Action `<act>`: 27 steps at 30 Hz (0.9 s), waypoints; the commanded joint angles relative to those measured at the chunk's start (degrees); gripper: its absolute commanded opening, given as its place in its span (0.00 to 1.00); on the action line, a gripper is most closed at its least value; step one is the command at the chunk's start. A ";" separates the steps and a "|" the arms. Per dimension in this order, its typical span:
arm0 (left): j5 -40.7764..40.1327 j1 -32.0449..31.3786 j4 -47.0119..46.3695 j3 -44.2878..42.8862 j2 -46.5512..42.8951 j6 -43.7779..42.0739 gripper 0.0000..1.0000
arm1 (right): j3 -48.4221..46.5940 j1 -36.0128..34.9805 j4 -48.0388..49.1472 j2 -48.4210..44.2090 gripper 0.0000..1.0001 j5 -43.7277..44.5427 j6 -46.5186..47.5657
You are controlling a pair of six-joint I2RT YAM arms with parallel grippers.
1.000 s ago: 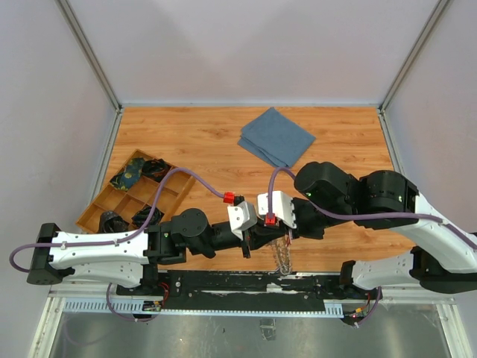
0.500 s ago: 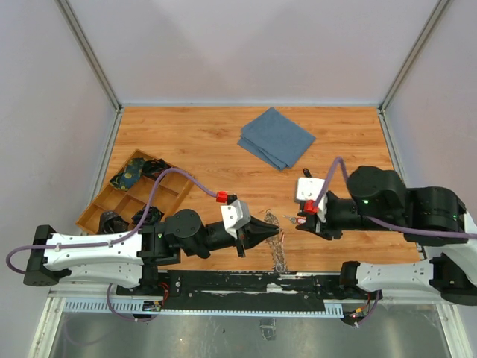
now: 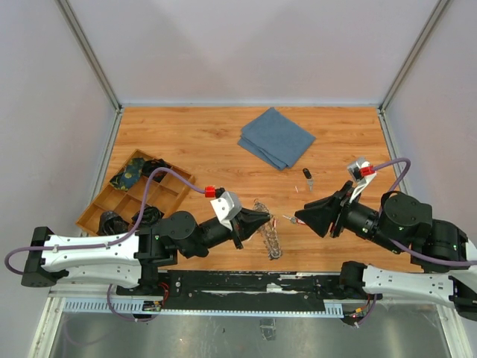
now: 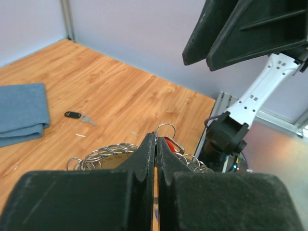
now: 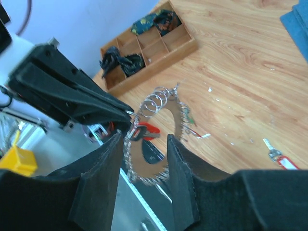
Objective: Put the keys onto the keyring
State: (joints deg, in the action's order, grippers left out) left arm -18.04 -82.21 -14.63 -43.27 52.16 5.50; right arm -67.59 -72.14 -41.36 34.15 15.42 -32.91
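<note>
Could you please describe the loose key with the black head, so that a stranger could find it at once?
Find the folded blue cloth at the far side of the wooden table. Just off its near right corner, the black-headed key lies alone on bare wood. The other loose key, nearer the front edge, carries a red tag instead.

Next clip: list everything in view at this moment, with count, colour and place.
table: one, wood-grain
cloth: one, blue, folded, far centre
tray: one, wooden, compartmented, left side
tray contents: several, dark, unidentifiable
keyring: one, silvery, front centre, pinched by the left gripper
red key: one, red head, at the keyring by the left fingertips
red-tagged key: one, lying right of the keyring
black key: one, black head, lying nearer the cloth
left gripper: shut on the keyring
right gripper: open, empty, facing the keyring
</note>
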 commanded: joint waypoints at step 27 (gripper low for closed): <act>-5.78 -0.31 -7.17 -0.06 -0.92 0.48 0.00 | 2.44 -0.81 8.67 9.17 0.24 2.20 -9.72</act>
State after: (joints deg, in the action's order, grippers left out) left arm -23.73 -82.21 -16.67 -43.00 52.16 5.87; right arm -65.60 -72.14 -34.35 43.42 18.00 -41.28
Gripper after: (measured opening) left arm 0.017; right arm 0.256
